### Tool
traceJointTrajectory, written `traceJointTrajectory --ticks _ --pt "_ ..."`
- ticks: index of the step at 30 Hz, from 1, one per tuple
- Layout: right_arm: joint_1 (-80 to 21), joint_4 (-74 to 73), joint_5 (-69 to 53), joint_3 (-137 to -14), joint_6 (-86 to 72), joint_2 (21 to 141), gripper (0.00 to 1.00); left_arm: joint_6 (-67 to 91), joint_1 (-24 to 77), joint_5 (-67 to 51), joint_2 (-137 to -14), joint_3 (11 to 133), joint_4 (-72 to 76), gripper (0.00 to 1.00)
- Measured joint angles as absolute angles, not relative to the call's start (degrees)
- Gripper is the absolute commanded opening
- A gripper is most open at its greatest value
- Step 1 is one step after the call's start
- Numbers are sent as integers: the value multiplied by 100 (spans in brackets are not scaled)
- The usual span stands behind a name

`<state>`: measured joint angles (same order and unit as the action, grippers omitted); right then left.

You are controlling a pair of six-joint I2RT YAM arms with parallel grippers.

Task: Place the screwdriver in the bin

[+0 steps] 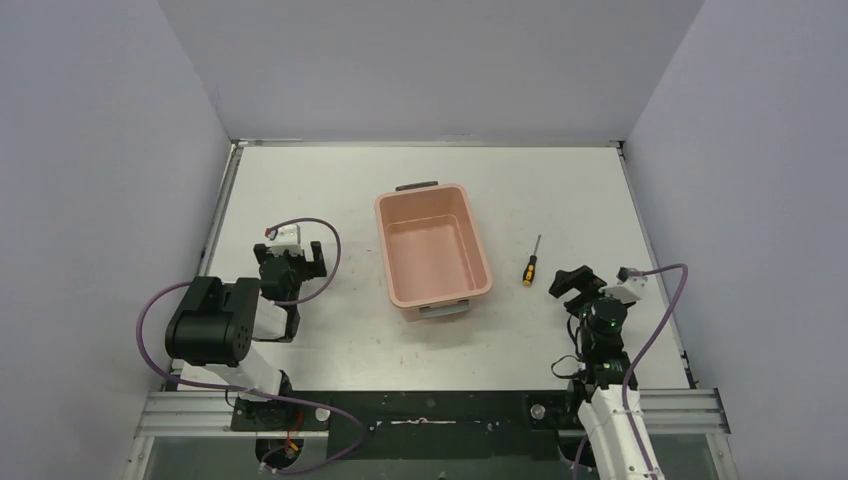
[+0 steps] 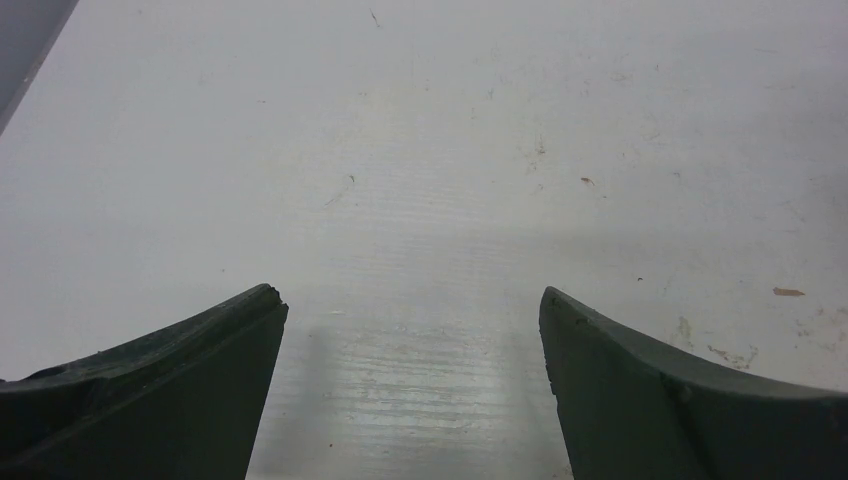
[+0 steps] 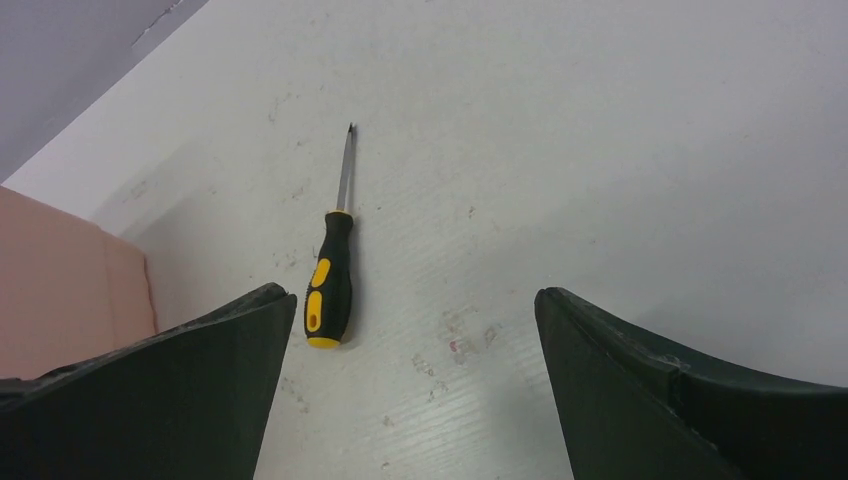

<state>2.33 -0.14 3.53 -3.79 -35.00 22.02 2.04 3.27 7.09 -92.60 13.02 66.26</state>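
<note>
Table point(image 1: 330, 190): white, bearing all items.

Bin point(image 1: 432, 255): stands mid-table, upright and empty, with its dark handle at the far short end. A corner of its pink wall shows at the left edge of the right wrist view.

Left gripper point(image 1: 290, 262): parked left of the bin and well apart from it. Its jaws are spread wide over bare table and hold nothing. It has no part in this step.

Right gripper point(image 1: 575, 282): sits right of the bin with jaws spread wide and empty, near the tool but not touching it.

Screwdriver point(image 1: 531, 262): lies flat on the table between the bin and the right gripper. The shaft points away from the robot and the handle is nearest it.

Judgement: the step in hand is the approach to grasp.
- In the right wrist view the screwdriver point(image 3: 333, 250) lies off-centre, just beside the left finger point(image 3: 200, 370).
- The right gripper should shift toward the bin until the handle is centred between the jaws.
- The jaws already span across the tool's axis, so little wrist turn appears needed.
- Take the thick handle, not the thin shaft.
- Clearance above the table cannot be judged reliably from these views, so descend cautiously.
</note>
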Motion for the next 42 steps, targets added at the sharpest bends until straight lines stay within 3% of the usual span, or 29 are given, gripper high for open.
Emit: traceJointTrajectory --ticks 7,21,28,31,32,36,42 --pt "233 -283 239 -1343 -3096 2989 91 204 327 709 -9260 1302 6628 97" --pt "-58 -1256 222 -4410 -2311 8221 92 204 327 709 -9260 1302 6628 97" --pt "-913 -1603 554 -5135 -2156 9544 88 204 327 709 -9260 1302 6626 97" --pt "-1140 -1575 670 -5304 -2169 9736 75 204 327 707 -9260 1302 6626 97" --pt "-1160 -1549 672 -5323 -2163 9762 66 202 327 709 -9260 1302 6626 97" --pt "-1173 -1417 672 -5310 -2189 9791 3 204 325 709 -9260 1302 6626 97" --pt "-1170 -1584 613 -5262 -2126 9657 0 204 327 709 -9260 1302 6626 97"
